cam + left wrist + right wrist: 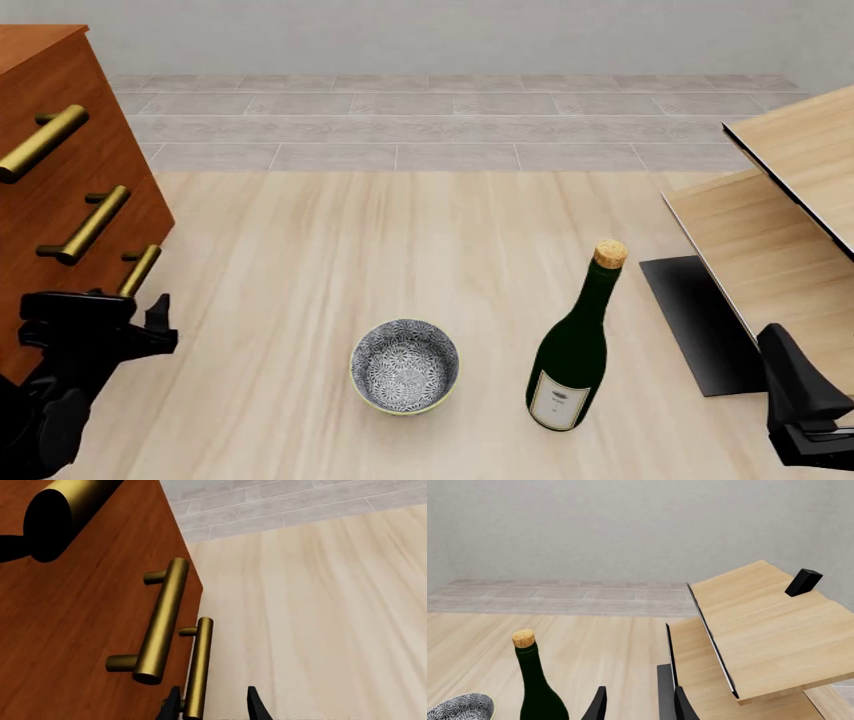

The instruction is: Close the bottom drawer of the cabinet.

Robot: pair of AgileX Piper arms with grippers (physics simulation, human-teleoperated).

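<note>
Now the left pincer (212, 705), parted, straddles the bottom drawer (198, 667) handle.

Simulated home-like room, rendered, not a real place. Pale wood-grain counter (334, 250) underfoot of everything, grey tiled floor (441, 125) and plain grey wall (441, 35) at 12 o'clock. Household stuff: reddish-brown cabinet (60, 130) with brass bar handles at 9 o'clock, corked dark green wine bottle (574, 345) and patterned bowl (404, 366) near 6 o'clock, pale light-wood furniture (787, 200) with black edges at 3 o'clock.
</note>
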